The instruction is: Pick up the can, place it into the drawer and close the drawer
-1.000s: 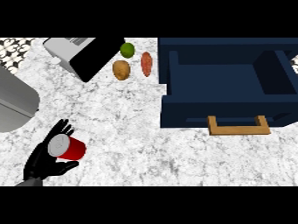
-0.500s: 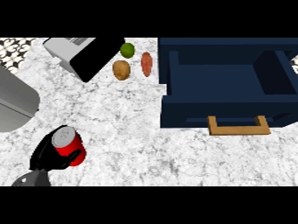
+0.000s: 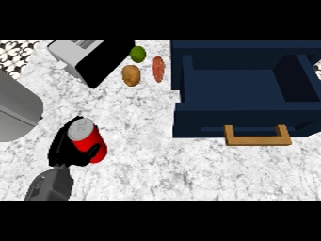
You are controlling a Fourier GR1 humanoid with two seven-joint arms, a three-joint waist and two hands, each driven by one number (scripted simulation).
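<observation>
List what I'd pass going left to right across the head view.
Large grey appliance → left hand curled round the red can → potato → orange vegetable → open navy drawer. The lime and the grey box overlap others sideways, so they are left out.

Red can (image 3: pixel 88 141), tilted, at lower left; navy drawer (image 3: pixel 246 123) open at right.

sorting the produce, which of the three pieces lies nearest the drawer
The long orange one, just left of the drawer; the green piece and brown piece sit farther left.
</observation>
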